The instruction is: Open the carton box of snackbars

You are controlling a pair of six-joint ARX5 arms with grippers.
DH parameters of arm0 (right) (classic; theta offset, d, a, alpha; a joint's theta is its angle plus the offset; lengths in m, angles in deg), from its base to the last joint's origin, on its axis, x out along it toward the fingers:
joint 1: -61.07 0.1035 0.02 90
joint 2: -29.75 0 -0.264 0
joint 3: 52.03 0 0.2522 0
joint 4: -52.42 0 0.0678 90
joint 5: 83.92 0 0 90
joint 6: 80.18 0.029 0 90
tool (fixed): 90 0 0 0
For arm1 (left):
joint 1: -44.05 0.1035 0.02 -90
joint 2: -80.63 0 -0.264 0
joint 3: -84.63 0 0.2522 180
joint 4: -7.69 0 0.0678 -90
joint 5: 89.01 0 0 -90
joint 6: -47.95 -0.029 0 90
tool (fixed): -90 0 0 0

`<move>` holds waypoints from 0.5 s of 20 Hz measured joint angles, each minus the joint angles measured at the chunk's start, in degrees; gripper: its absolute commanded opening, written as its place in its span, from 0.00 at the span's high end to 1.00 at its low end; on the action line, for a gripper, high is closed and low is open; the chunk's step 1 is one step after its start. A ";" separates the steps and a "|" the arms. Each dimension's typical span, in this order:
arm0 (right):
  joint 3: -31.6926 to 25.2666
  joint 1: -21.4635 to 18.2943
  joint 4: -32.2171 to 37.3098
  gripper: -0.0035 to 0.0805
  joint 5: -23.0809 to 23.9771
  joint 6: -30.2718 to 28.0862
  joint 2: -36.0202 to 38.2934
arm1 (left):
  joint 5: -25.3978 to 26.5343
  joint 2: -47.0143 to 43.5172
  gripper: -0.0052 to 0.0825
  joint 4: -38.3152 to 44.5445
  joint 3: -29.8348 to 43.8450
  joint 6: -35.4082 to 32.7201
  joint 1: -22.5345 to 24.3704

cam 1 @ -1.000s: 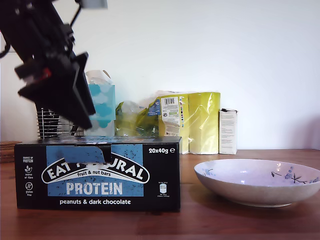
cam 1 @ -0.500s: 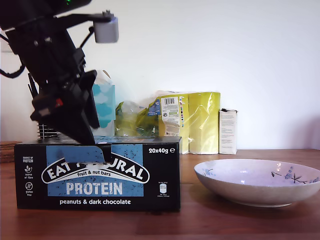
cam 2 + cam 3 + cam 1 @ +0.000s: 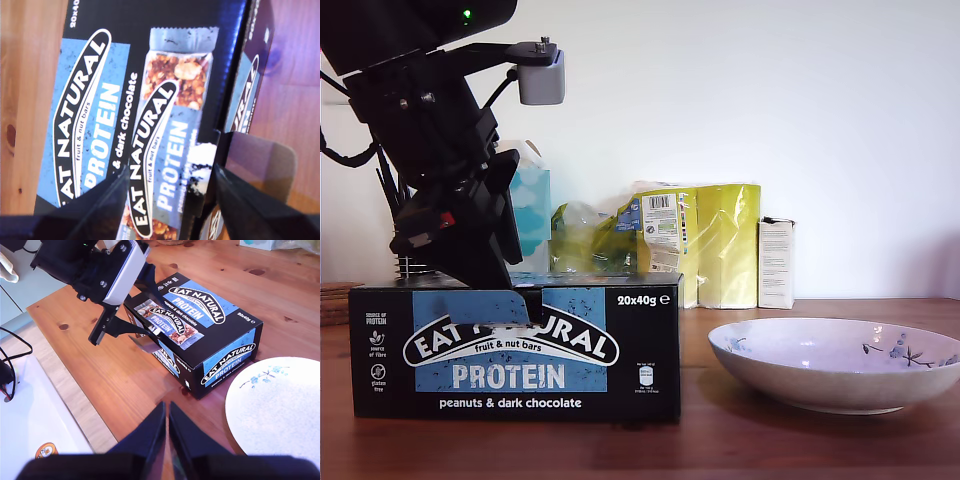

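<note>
The carton box (image 3: 515, 345) lies shut on the wooden table at the exterior view's left, blue "EAT NATURAL PROTEIN" panel facing front. A small torn tab (image 3: 485, 306) hangs over its front top edge. My first gripper (image 3: 485, 265) hovers just above the box's top (image 3: 100, 110) near that edge, open, nothing between its fingers (image 3: 97, 205); the tab (image 3: 260, 160) shows beside one finger. My second gripper (image 3: 166, 415) is shut and empty, high above the table's near side, looking down on the box (image 3: 200, 335) and the first gripper (image 3: 122, 330).
A wide pale bowl (image 3: 840, 365) sits close to the box on the exterior view's right. At the back wall stand a light-blue tissue box (image 3: 532, 215), yellow packages (image 3: 710, 245), a narrow white carton (image 3: 776, 262) and a wire rack (image 3: 415, 258). The table edge (image 3: 75, 390) faces a white surface across a strip of floor.
The first arm has come down and toward the exterior view's right, settling over the box's top; its wrist camera block is now in view. The box and bowl have not moved.
</note>
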 measured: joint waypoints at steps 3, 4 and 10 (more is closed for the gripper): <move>0.00 0.00 0.02 0.97 0.00 0.00 0.00 | 0.00 0.00 0.39 0.09 0.00 0.00 0.00; 0.00 0.00 0.04 0.97 0.00 0.00 0.00 | 0.00 0.00 0.39 0.13 0.00 0.00 0.00; 0.00 0.00 0.07 0.97 0.00 0.00 0.00 | 0.11 1.88 0.39 0.81 0.00 0.00 -0.63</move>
